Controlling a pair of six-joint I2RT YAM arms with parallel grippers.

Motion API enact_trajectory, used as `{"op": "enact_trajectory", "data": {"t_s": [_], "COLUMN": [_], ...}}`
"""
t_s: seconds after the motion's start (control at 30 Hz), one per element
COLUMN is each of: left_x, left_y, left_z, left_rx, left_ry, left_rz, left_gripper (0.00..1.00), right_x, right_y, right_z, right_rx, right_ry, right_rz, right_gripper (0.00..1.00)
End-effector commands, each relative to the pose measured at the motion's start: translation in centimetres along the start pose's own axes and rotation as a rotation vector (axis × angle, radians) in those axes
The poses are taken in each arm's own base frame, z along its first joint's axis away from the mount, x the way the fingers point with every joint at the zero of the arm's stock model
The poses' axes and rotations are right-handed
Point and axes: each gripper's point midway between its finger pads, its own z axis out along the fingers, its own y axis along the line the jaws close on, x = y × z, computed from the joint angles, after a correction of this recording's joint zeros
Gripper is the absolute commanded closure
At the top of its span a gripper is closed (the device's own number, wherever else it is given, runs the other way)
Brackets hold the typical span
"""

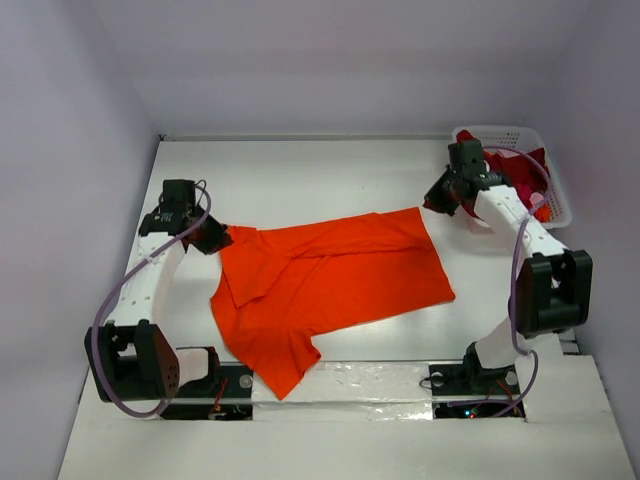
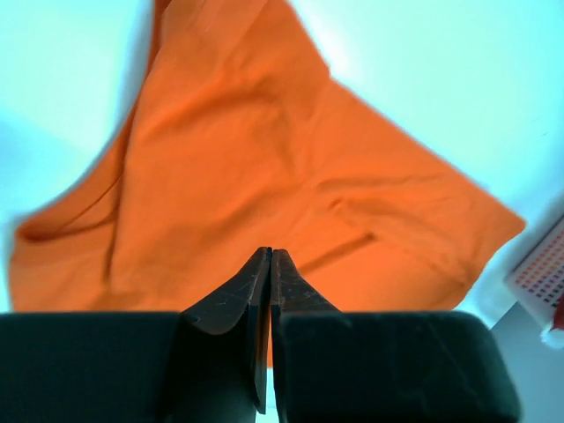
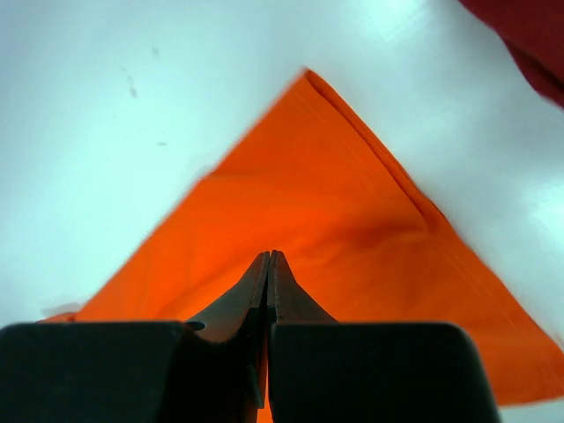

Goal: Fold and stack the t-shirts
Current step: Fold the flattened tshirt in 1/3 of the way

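Observation:
The bright orange t-shirt (image 1: 330,280) lies spread on the white table, one part folded over at its left and a sleeve pointing toward the near edge. My left gripper (image 1: 218,238) sits at the shirt's far left corner with its jaws pressed together; orange cloth (image 2: 264,176) shows in the slit between them (image 2: 269,251). My right gripper (image 1: 438,198) sits at the shirt's far right corner, jaws (image 3: 269,254) likewise shut with nothing between them. The dark crimson t-shirt (image 1: 520,170) lies bunched in the basket; its edge shows in the right wrist view (image 3: 529,35).
The white lattice basket (image 1: 560,205) stands at the far right of the table, just behind my right arm; its corner shows in the left wrist view (image 2: 542,273). White walls close in the table on the left, far and right sides.

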Motion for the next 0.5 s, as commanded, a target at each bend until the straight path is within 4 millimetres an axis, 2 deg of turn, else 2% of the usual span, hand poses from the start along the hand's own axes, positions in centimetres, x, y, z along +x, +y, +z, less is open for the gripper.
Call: {"op": "enact_trajectory", "data": {"t_s": [0.0,0.07,0.1,0.23,0.47], "left_x": [-2.5,-3.2,-3.2,-3.0,-4.3], "left_y": [-2.0,-2.7,-2.3,-0.6,0.3], "left_z": [0.5,1.6,2.2,5.3,7.0], "left_rx": [0.037,0.058,0.045,-0.029,-0.088], "left_ry": [-0.068,-0.087,-0.082,-0.054,-0.104], "left_rz": [0.002,0.009,0.015,0.021,0.021], "left_gripper": [1.00,1.00,1.00,1.00,1.00], "right_x": [-1.3,-1.4,-1.3,0.6,1.4], "right_y": [2.7,3.3,4.1,5.3,7.9], "right_z": [0.9,1.7,1.9,4.4,6.2], "right_rx": [-0.054,-0.062,-0.091,-0.149,-0.235], "right_ry": [-0.003,0.019,0.038,0.143,0.201], "right_rz": [-0.075,-0.079,-0.079,-0.081,-0.166], "right_gripper": [1.00,1.00,1.00,1.00,1.00]}}
